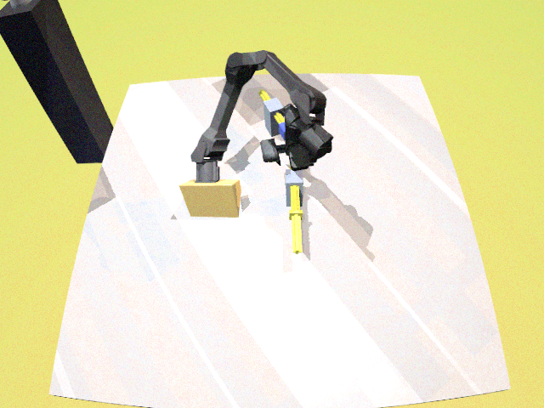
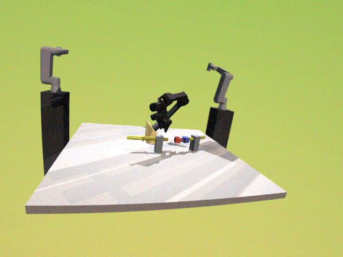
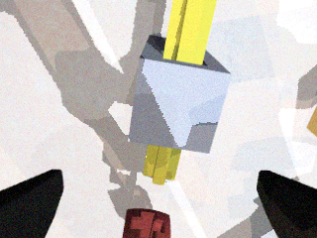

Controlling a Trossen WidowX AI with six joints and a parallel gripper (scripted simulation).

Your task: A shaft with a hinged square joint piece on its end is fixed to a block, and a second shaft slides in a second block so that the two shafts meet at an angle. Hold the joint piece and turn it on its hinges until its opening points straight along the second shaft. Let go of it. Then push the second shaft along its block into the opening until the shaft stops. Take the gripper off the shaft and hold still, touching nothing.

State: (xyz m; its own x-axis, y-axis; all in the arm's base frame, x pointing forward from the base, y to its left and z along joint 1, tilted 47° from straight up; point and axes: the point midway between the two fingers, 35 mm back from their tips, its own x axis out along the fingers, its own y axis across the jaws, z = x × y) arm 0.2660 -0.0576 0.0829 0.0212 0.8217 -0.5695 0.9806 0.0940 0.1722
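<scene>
My gripper (image 1: pixel 287 162) (image 3: pixel 161 179) is open and empty, above the gap between the shafts. In the wrist view its fingers stand wide on either side of the shaft end and joint piece. The red joint piece (image 2: pixel 177 139) (image 3: pixel 147 225) faces roughly toward the second shaft (image 1: pixel 297 235) (image 2: pixel 134 137) (image 3: pixel 190 30), with a gap between them; its exact angle is unclear. The gripper hides it in the top view. The blue hinge part (image 1: pixel 281 128) (image 2: pixel 185 139) joins it to the first shaft (image 1: pixel 263 94) (image 2: pixel 202 137). The second shaft passes through its grey block (image 1: pixel 293 190) (image 2: pixel 158 145) (image 3: pixel 183 99).
The first shaft's grey block (image 1: pixel 271 118) (image 2: pixel 194 143) stands behind the joint. A tan wedge (image 1: pixel 212 200) (image 2: pixel 149 133) stands at the arm's base, left of the second shaft in the top view. Two dark pedestals (image 2: pixel 55 124) (image 2: pixel 218 124) with grey arms stand beyond the table.
</scene>
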